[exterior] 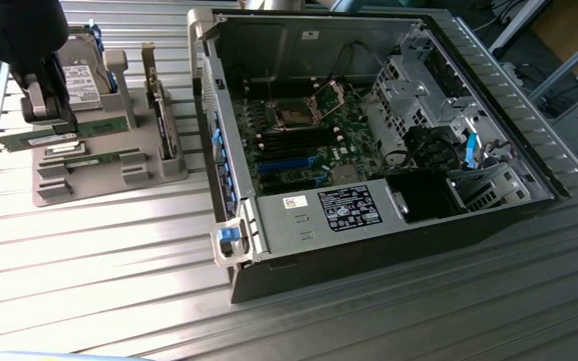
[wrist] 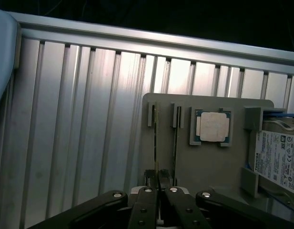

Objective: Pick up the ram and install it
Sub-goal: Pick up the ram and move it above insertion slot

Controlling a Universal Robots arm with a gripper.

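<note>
The gripper (wrist: 157, 183) sits nearest in the wrist view, jaws nearly shut on the ram (wrist: 156, 143), seen edge-on as a thin line held up above the grey holder (wrist: 208, 167); the exterior view shows the ram's long green face with a pale sticker at upper left; the open computer case (exterior: 369, 150) fills its centre.

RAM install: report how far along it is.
Done: the gripper is at the grey holder, jaws closed on the ram. In hand: that ram, lifted clear of its holder slot. Left: it is not yet in the open computer case, whose black memory slots look empty.
</note>
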